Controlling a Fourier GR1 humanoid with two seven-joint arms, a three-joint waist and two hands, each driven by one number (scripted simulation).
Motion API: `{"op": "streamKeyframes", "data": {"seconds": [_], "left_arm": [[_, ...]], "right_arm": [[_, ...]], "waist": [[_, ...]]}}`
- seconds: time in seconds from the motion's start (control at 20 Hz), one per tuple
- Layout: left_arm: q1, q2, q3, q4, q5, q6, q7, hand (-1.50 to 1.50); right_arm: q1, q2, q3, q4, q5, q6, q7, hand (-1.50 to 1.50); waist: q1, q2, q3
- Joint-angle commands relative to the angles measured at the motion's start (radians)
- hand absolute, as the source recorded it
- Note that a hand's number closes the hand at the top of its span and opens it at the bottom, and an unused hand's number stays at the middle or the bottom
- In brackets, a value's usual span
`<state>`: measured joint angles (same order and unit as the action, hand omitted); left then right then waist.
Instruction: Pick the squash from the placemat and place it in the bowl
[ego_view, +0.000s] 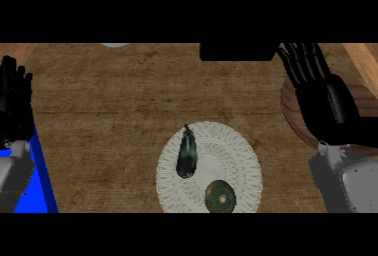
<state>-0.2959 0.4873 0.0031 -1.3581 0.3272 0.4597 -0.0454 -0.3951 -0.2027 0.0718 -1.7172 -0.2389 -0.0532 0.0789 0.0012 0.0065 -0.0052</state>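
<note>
Two things lie on the white placemat in the middle of the table: a dark, slim aubergine on its left half, and the squash, a stubby green body with an orange patch, at the end of the mat nearest the robot. The two are apart. The squash is only slightly longer than it is wide, and its longer axis runs roughly away from the robot, so it gives little reason to favour one approach angle over another.

The brown bowl sits to the right of the mat, partly hidden under the right hand. That hand hangs over the bowl with its fingers straight and spread, holding nothing. From it, the squash lies to the left and back toward the robot's body, past the near-left edge of the bowl.

At the far left edge of the view the left hand rests with its fingers up, open and empty, with the aubergine and most of the mat between it and the squash.

By this layout the right hand is the nearer one and is already on the bowl's side. The pick probably calls for it to draw back and inward, then come down on the squash clear of the aubergine.
</note>
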Motion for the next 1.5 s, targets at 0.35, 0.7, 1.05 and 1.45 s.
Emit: {"op": "streamKeyframes", "data": {"seconds": [0.35,0.7,1.05,1.45], "left_arm": [[-0.007,0.031,-0.193,-0.048,-0.122,-0.089,0.074,0.0],[0.002,0.02,-0.215,-0.105,-0.152,-0.083,0.111,0.0],[0.056,-0.011,-0.259,-0.168,-0.216,-0.04,0.137,0.0],[0.033,0.016,-0.215,-0.18,-0.21,-0.081,0.176,0.0]], "right_arm": [[0.157,-0.092,-0.03,0.246,0.047,0.222,-0.261,1.5],[0.235,-0.2,0.017,0.389,0.078,0.677,-0.789,-1.5],[0.161,-0.366,0.088,0.279,0.294,0.621,-0.722,-1.5],[0.098,-0.374,0.252,0.053,0.491,0.589,-0.435,-1.5]], "waist": [[-0.01,0.012,0.012],[0.006,-0.001,0.009],[0.006,-0.008,0.005],[-0.001,-0.011,0.004]]}}
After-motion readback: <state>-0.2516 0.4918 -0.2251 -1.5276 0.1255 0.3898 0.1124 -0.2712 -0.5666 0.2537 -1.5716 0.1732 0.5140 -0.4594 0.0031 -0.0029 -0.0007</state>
